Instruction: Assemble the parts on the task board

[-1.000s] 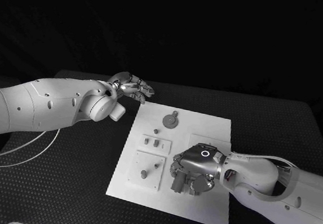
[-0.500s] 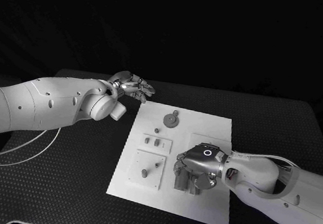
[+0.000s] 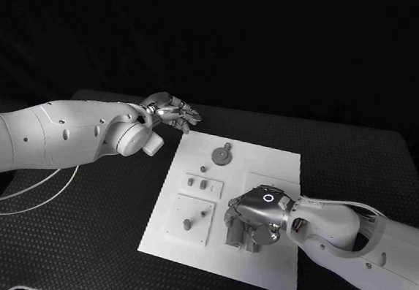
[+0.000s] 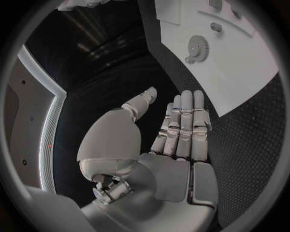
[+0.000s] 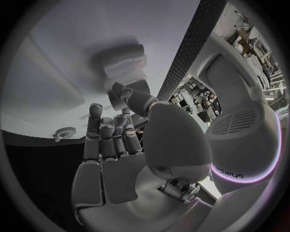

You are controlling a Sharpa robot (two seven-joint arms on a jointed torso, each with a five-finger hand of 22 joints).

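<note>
Right hand point(image 3: 251, 223), silver, palm down with fingers curled over small grey parts point(image 3: 241, 238) low on the white task board point(image 3: 255, 270), grasp unclear; press gently and squarely, while left hand point(image 3: 171, 112), open and empty, hovers off the board's far corner above the black worktop point(image 3: 358, 152).

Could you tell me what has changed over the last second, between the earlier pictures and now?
The right hand has barely moved, its fingers still held over the small parts on the task board. The left hand stays raised off the board's far left corner, and the round gear-like part has not moved.
</note>
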